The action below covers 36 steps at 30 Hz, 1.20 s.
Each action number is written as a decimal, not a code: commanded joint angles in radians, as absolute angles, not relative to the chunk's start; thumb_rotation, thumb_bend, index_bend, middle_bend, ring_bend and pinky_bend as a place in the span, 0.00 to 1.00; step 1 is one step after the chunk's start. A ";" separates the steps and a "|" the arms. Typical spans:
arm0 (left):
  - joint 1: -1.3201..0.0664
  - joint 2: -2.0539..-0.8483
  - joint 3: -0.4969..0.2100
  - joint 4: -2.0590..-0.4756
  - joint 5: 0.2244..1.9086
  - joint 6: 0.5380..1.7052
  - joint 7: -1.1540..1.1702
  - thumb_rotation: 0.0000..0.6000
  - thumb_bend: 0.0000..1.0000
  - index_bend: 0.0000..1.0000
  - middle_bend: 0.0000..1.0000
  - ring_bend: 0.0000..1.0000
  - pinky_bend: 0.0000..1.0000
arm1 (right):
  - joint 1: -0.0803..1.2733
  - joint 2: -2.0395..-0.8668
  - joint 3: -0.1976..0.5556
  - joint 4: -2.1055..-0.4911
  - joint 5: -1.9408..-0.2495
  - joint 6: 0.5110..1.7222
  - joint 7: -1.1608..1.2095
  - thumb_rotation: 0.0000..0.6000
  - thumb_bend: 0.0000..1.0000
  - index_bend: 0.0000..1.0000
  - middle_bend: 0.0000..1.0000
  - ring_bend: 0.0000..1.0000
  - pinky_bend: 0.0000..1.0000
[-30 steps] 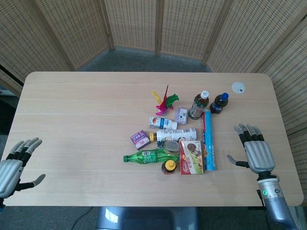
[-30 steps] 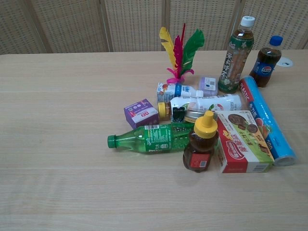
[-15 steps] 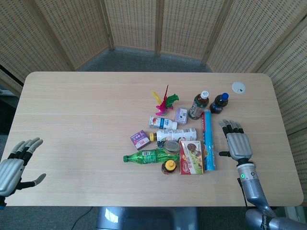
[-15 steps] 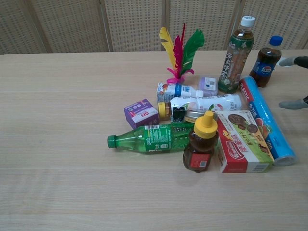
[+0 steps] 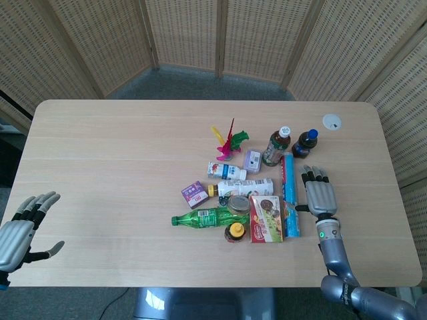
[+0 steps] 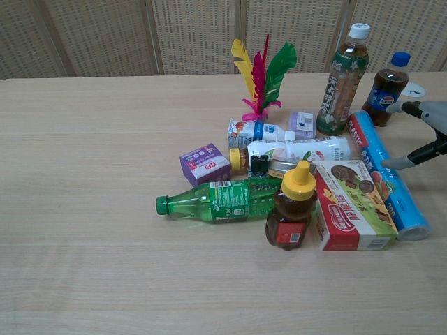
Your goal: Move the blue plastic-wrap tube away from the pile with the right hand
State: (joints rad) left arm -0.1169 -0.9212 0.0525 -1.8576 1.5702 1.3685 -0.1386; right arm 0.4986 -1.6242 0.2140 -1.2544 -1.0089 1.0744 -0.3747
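The blue plastic-wrap tube (image 5: 291, 195) (image 6: 385, 172) lies on the right edge of the pile, running front to back beside a red-and-green biscuit box (image 5: 266, 218). My right hand (image 5: 319, 195) (image 6: 423, 132) hovers open just right of the tube, fingers spread and pointing away from me, its thumb reaching toward the tube's middle. Whether the thumb touches the tube is unclear. My left hand (image 5: 20, 231) stays open at the table's front left corner, far from the pile.
The pile holds a green bottle (image 5: 208, 217), a honey jar (image 5: 234, 232), a white tube (image 5: 245, 187), purple boxes (image 5: 194, 194), a feather shuttlecock (image 5: 227, 141), a tea bottle (image 5: 276, 146) and a cola bottle (image 5: 305, 144). A white disc (image 5: 331, 121) lies at the back right.
My right hand has moved left and farther from me, from the table's right front area to right beside the tube. The tube and my left hand have not moved.
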 commanded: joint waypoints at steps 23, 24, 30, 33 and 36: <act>-0.120 -0.930 0.053 -1.841 1.575 1.369 -0.154 1.00 0.30 0.03 0.00 0.00 0.00 | 0.513 -1.682 0.216 -1.133 -0.922 1.033 -0.453 0.67 0.14 0.00 0.00 0.00 0.00; -0.121 -0.931 0.052 -1.841 1.575 1.368 -0.154 1.00 0.30 0.03 0.00 0.00 0.00 | 0.512 -1.679 0.215 -1.131 -0.919 1.032 -0.453 0.67 0.14 0.00 0.00 0.00 0.00; -0.122 -0.935 0.052 -1.838 1.576 1.368 -0.157 1.00 0.30 0.03 0.00 0.00 0.00 | 0.498 -1.676 0.211 -1.127 -0.897 1.021 -0.456 0.67 0.14 0.00 0.00 0.00 0.00; -0.123 -0.936 0.051 -1.834 1.575 1.367 -0.161 1.00 0.30 0.03 0.00 0.00 0.00 | 0.495 -1.686 0.202 -1.112 -0.890 1.012 -0.463 0.67 0.14 0.00 0.00 0.00 0.00; -0.123 -0.933 0.050 -1.830 1.574 1.369 -0.166 1.00 0.30 0.03 0.00 0.00 0.00 | 0.500 -1.695 0.204 -1.085 -0.882 0.995 -0.465 0.67 0.14 0.00 0.00 0.00 0.00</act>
State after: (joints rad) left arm -0.1231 -0.9337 0.0501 -1.8300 1.5739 1.3692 -0.1657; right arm 0.4976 -1.6904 0.2037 -1.0939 -0.8861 1.0022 -0.4636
